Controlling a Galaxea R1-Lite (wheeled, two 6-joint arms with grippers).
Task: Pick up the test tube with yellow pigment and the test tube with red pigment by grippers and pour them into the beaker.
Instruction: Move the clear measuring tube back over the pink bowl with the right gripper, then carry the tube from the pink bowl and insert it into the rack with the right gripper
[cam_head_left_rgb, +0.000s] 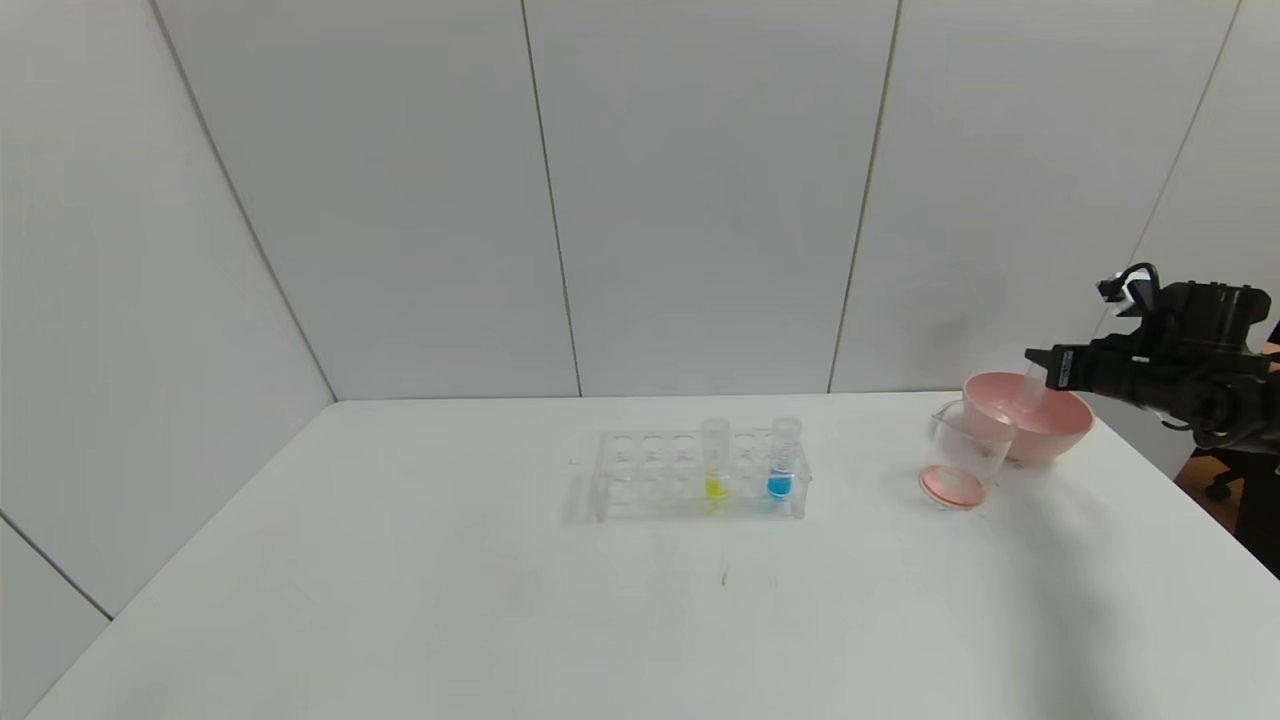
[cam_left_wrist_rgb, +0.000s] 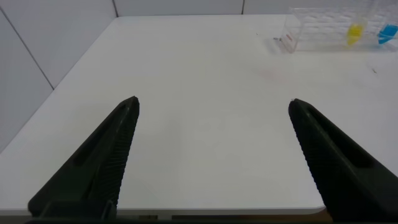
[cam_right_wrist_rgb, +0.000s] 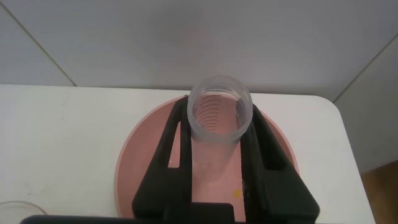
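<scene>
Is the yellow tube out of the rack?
No, the yellow tube stands upright in the rack, beside the blue tube.

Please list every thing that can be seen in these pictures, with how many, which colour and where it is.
Table: one, white, under everything.
Tube rack: one, clear, at the table's middle.
Test tube with yellow pigment: one, clear, upright in the rack.
Tube with blue liquid: one, clear, upright in the rack, right of the yellow one.
Beaker: one, clear, reddish at its bottom, right of the rack.
Bowl: one, pink, right behind the beaker.
Empty tube: one, clear, held over the bowl.
Left gripper: one, black, jaws open, above the bare table.
Right gripper: one, black, jaws closed on the empty tube.
</scene>
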